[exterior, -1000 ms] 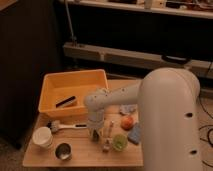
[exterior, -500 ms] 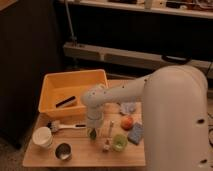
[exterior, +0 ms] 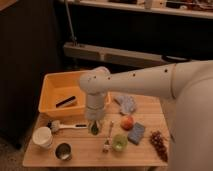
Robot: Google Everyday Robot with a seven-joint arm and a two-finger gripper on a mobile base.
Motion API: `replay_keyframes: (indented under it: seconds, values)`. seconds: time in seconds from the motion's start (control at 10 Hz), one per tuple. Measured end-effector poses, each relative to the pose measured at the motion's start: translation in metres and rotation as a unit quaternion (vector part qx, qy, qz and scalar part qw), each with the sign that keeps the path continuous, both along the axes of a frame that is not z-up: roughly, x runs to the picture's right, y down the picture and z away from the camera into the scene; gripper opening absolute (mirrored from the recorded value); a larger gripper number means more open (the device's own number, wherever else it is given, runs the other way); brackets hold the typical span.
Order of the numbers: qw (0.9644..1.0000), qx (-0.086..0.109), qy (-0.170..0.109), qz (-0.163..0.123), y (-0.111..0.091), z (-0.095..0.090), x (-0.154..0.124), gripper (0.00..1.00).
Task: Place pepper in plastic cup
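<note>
My gripper (exterior: 94,123) points straight down at the table's middle front, right over the dark green pepper (exterior: 94,129). Only the pepper's lower end shows below the gripper, and I cannot tell whether it is held. The small lime-green plastic cup (exterior: 119,142) stands upright to the right of the gripper, near the front edge and apart from it.
A fork (exterior: 108,136) lies between the pepper and the cup. Also on the wooden table (exterior: 90,152) are an orange-red fruit (exterior: 127,122), blue sponge (exterior: 136,133), grapes (exterior: 159,143), white cup (exterior: 42,136), metal cup (exterior: 63,150), white brush (exterior: 65,126), cloth (exterior: 126,104) and yellow bin (exterior: 52,85).
My gripper has shifted slightly left and risen well above the table. The objects on the table have not moved.
</note>
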State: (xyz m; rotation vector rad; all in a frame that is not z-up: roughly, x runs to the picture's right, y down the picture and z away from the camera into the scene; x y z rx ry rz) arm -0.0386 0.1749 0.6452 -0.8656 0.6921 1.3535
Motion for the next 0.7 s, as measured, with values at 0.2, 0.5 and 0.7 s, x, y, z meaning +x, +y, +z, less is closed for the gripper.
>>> replay_keyframes:
  seconds: [0.2, 0.5, 0.7]
  values:
    - [0.9995, -0.025, -0.018, 0.011, -0.004, -0.022, 0.02, 0.0]
    - [0.9963, -0.063, -0.04, 0.043, 0.017, -0.032, 0.069, 0.0]
    - [0.9916, -0.094, -0.055, 0.068, 0.044, -0.021, 0.098, 0.0]
